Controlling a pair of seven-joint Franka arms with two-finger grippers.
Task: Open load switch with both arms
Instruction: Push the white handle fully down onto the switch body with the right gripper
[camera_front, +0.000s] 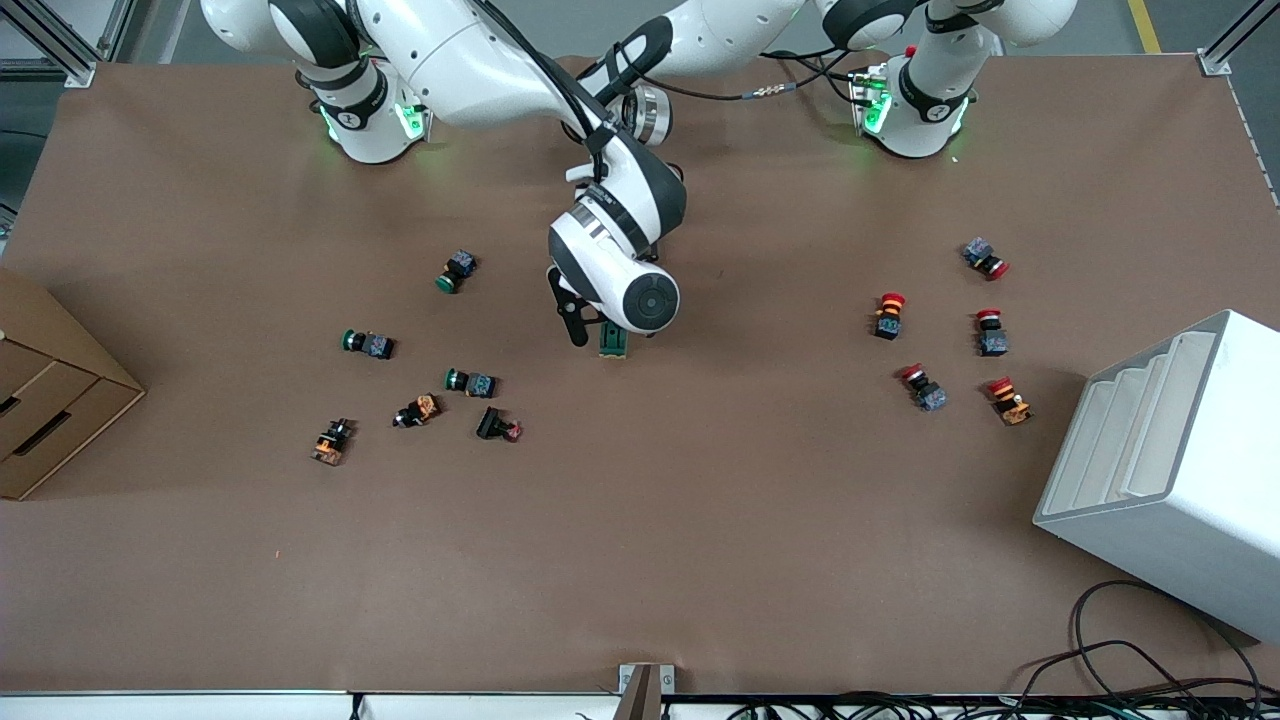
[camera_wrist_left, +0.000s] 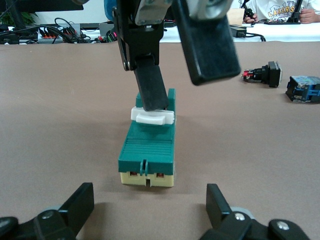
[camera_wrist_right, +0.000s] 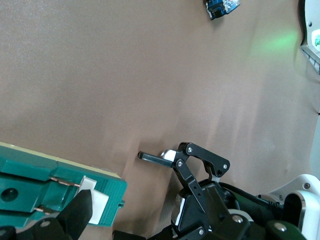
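Right gripper (camera_wrist_left: 185, 90) is over the load switch, fingers spread wide and clamped on nothing. One black finger (camera_wrist_left: 150, 85) has its tip down on the small white plastic piece (camera_wrist_left: 152, 116) on top of the switch; the other finger hangs off to the side, touching nothing.

The load switch itself, an elongated dark-green ribbed plastic block with a cream end (camera_wrist_left: 147, 150), lies flat on the brown table (camera_front: 700, 520) about mid-table, between a cluster of green-capped round push buttons (camera_front: 460, 270) and a group of red mushroom-head buttons (camera_front: 890, 315).

Left gripper (camera_wrist_left: 149, 190) sits low, just off the switch's cream end, fingers wide apart and not touching it.

My read: this is early going. The right arm has made contact, but nothing is bracing the body and I can't tell whether the white piece has moved. What's left is the left gripper closing on the body, then the actual flip.
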